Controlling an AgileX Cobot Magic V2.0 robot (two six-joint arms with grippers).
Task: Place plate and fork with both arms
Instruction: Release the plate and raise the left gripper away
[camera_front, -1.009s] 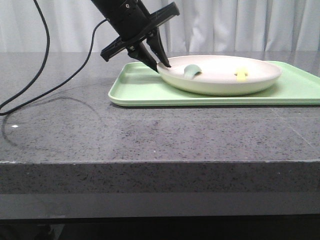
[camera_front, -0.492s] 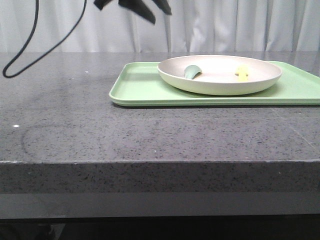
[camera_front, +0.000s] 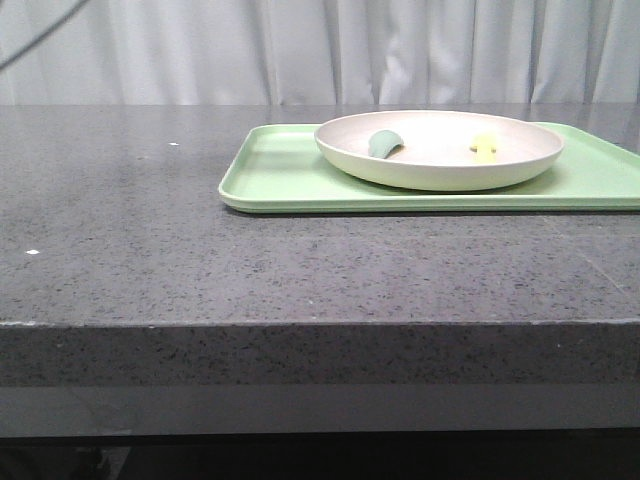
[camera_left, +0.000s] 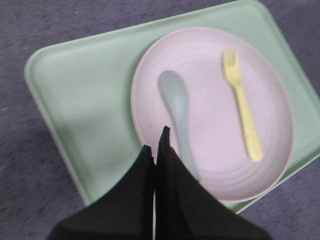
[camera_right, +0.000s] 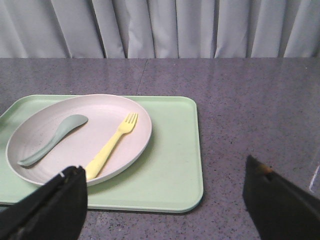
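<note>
Both hands now off the plate (camera_front: 440, 150)
My left hand (camera_left: 159, 145) has lifted away, closed and empty; right hand (camera_right: 162, 200) wide open, empty; fork (camera_right: 112, 145) lies on plate.

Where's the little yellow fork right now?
The fork lies flat inside the plate, which sits on the green tray. In the front view it is in the plate's right half, with the grey-green spoon apart on its left.

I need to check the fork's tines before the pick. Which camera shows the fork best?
The left wrist view: it looks straight down on the fork, full length on the plate, tines distinct. The right wrist view shows it whole but slanted, handle end near the right gripper's finger. The front view shows only a yellow sliver over the rim.
</note>
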